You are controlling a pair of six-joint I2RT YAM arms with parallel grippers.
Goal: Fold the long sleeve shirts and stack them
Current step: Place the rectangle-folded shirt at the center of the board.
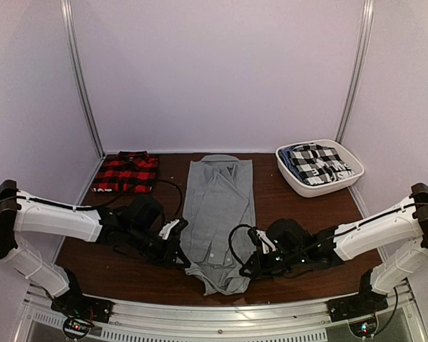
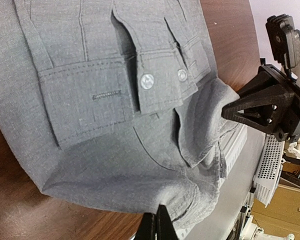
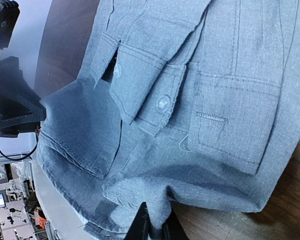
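Brown worktop (image 1: 285, 214): grey shirt (image 1: 220, 206) flat at centre, plaid shirt (image 1: 126, 172) folded at 10 o'clock. The right end effector (image 1: 250, 271) is opening at the hem (image 1: 215, 276) at 5 o'clock. The left end effector (image 1: 177, 255) is together at 7 o'clock, hold unclear. Risk: one corner slips and the fold skews.

Top cam: fixed, high behind the arm bases (image 1: 77, 305), looking down and forward over the whole table (image 1: 299, 214), far wall (image 1: 221, 71) included. Left wrist cam: very close, low at the near-left corner of the grey shirt (image 2: 90, 125), facing right across it; right gripper (image 2: 230, 111) shows at its right edge. Right wrist cam mirrors that, facing left; the dark, blurry block at its left edge is probably the left gripper (image 3: 37, 114). All three overlap on the shirt's near end.
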